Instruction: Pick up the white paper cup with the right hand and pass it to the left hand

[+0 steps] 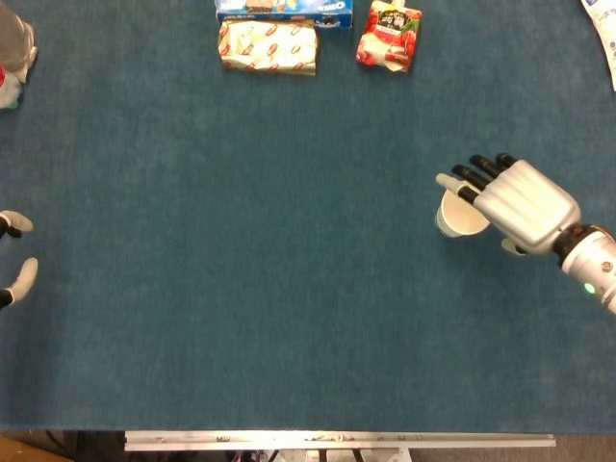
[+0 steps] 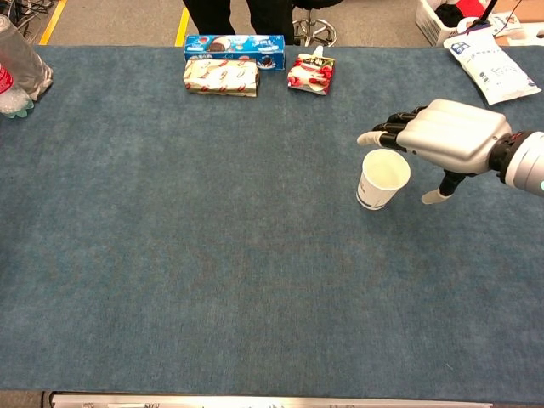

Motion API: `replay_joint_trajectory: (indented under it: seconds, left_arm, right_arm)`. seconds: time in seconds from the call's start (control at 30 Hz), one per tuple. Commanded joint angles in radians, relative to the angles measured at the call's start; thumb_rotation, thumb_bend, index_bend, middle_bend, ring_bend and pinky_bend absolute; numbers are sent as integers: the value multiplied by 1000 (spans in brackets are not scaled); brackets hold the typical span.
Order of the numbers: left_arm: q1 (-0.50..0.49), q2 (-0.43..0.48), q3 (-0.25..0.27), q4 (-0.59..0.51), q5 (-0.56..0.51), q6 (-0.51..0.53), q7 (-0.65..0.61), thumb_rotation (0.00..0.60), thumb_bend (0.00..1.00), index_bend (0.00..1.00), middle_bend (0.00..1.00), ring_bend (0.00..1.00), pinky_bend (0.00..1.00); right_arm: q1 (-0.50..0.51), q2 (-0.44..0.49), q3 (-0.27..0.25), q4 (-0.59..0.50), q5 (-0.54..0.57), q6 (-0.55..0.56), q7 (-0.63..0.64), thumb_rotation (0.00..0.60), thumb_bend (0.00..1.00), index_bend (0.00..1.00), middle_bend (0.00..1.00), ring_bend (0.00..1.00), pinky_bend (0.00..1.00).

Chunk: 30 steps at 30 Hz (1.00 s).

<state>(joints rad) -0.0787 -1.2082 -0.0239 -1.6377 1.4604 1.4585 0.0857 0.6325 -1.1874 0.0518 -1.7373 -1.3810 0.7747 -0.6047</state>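
The white paper cup (image 1: 454,218) (image 2: 381,179) stands upright on the blue table, right of the middle. My right hand (image 1: 515,200) (image 2: 442,136) hovers just above and to the right of it, palm down, fingers spread out over the cup's rim and thumb apart on the near side. It holds nothing. In the head view the hand covers part of the cup's mouth. Of my left hand (image 1: 13,252), only fingertips show at the far left edge of the head view, apart from each other; the chest view does not show it.
At the table's far edge lie a blue biscuit box (image 2: 234,42), a white-and-red snack pack (image 2: 221,76) and a red pouch (image 2: 311,71). A plastic bottle (image 2: 19,68) stands at the far left, a white bag (image 2: 491,58) at the far right.
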Motion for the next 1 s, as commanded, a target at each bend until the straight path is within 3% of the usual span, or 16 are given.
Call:
replay_joint_trajectory:
  seconds: [0.03, 0.23, 0.7, 1.0]
  left_arm:
    - [1, -1, 2, 0, 1, 0, -1, 600, 294, 404, 446, 315, 513]
    - [1, -4, 3, 5, -1, -5, -3, 600, 294, 404, 446, 315, 513]
    - [5, -5, 7, 7, -3, -7, -9, 600, 294, 404, 446, 315, 514]
    - [5, -8, 9, 11, -2, -10, -11, 600, 294, 404, 446, 315, 516]
  right_arm:
    - [11, -11, -1, 8, 6, -2, -2, 600, 0, 118, 159, 136, 280]
    - [31, -33, -7, 22, 28, -5, -6, 600, 0, 126, 159, 136, 280]
    - [70, -63, -29, 35, 84, -10, -50, 600, 0, 348, 159, 136, 280]
    - [76, -65, -41, 39, 102, 14, -50, 600, 0, 406, 159, 136, 280]
